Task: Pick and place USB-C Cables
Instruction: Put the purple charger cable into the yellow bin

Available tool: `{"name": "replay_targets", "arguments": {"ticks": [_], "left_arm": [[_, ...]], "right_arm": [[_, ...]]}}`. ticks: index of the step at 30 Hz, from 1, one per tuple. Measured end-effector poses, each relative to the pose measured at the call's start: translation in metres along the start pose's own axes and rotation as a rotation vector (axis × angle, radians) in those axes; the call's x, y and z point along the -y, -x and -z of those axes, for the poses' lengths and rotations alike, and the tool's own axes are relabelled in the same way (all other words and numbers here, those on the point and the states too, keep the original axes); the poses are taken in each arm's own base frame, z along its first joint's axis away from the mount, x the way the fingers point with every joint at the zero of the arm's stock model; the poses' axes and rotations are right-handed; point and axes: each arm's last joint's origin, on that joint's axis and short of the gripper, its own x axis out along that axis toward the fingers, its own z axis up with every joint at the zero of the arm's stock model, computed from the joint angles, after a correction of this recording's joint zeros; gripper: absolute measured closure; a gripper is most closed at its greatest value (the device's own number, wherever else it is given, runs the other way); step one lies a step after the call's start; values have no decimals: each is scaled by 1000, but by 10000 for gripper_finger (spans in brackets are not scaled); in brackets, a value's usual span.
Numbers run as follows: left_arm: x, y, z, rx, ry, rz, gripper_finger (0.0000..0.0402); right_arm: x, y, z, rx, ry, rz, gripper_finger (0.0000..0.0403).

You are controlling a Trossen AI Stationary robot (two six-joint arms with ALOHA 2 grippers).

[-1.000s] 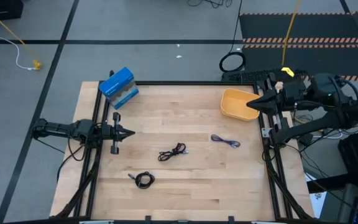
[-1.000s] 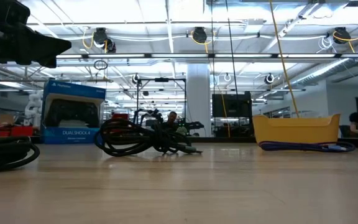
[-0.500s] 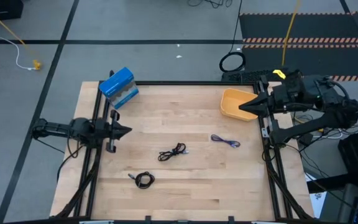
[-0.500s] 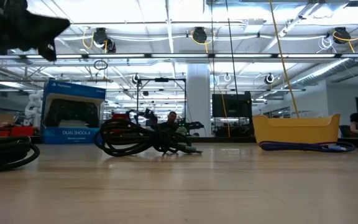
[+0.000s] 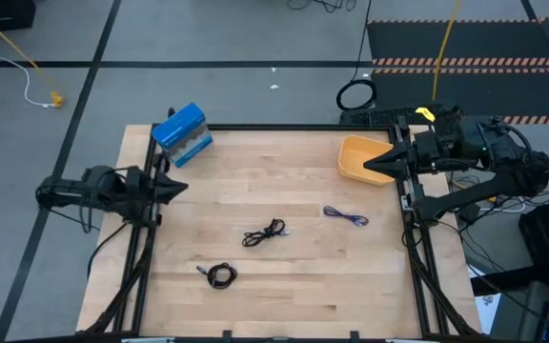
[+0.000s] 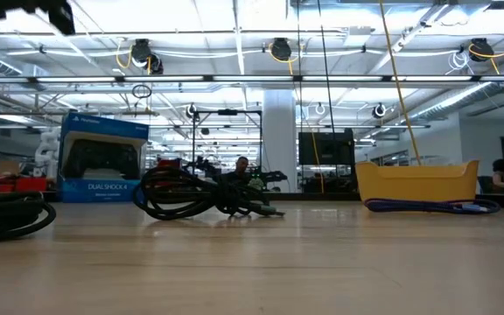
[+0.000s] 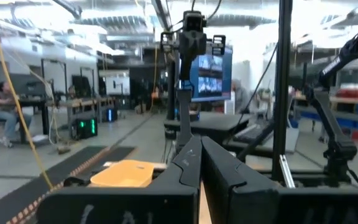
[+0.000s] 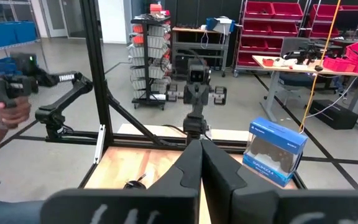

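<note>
Three small cables lie flat on the wooden table: a black cable (image 5: 265, 232) near the middle, a black coil (image 5: 219, 275) toward the near edge, and a bluish-purple cable (image 5: 346, 216) below the yellow bin (image 5: 360, 157). In the low view the middle black cable (image 6: 204, 194) and the purple cable (image 6: 431, 206) show on the tabletop. My left gripper (image 5: 181, 184) hangs shut over the table's left edge, away from all cables. My right gripper (image 5: 370, 168) is shut, above the bin's right rim. The shut fingers show in both wrist views (image 7: 199, 155) (image 8: 199, 151).
A blue boxed controller (image 5: 181, 133) stands at the far left corner. A black frame (image 5: 147, 238) borders the table's left and right sides. A large black ring (image 5: 355, 95) lies on the floor beyond the table. A person's hand (image 8: 2, 112) shows past the left side.
My left gripper has drawn back toward the table's left edge and slightly toward the far edge, rising out of the low view's top corner. My right gripper has shifted a little toward the table's left, over the bin. The cables have stayed put.
</note>
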Motion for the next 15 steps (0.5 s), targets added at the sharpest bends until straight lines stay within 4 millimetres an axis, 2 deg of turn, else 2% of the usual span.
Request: {"name": "replay_targets", "arguments": {"ticks": [11,15], "left_arm": [[-1,-29,-107,-152,25,4,394],[-1,-41,-141,-220,-2,7,394]], "right_arm": [[1,0,0,-1,0,51,403],[2,0,0,-1,0,53,403]]}}
